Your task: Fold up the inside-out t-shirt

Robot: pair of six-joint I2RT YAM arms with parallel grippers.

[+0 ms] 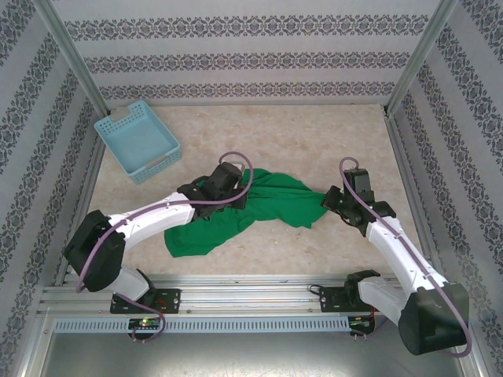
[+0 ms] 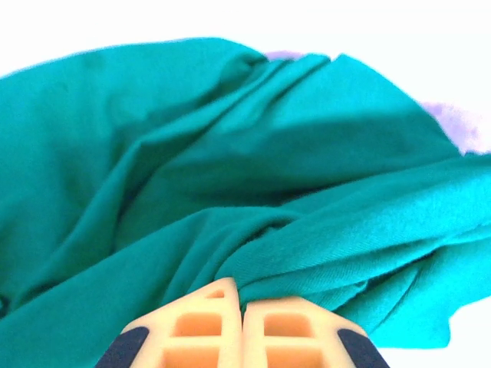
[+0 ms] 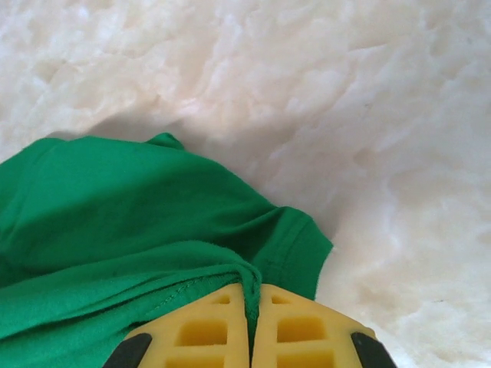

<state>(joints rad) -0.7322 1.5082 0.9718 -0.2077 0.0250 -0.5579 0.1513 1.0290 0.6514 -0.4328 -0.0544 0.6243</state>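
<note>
The green inside-out t-shirt lies crumpled on the marble tabletop, stretched between my two arms. My left gripper sits over the shirt's upper middle. Its wrist view shows the orange fingers pressed together on a gathered fold of the green cloth. At the shirt's right end, my right gripper is shut on a hemmed edge. There the yellow fingers pinch the stitched fold, with a sleeve hanging just beyond.
A light blue lattice basket stands at the back left of the table. Patterned walls with metal posts close in three sides. An aluminium rail with the arm bases runs along the near edge.
</note>
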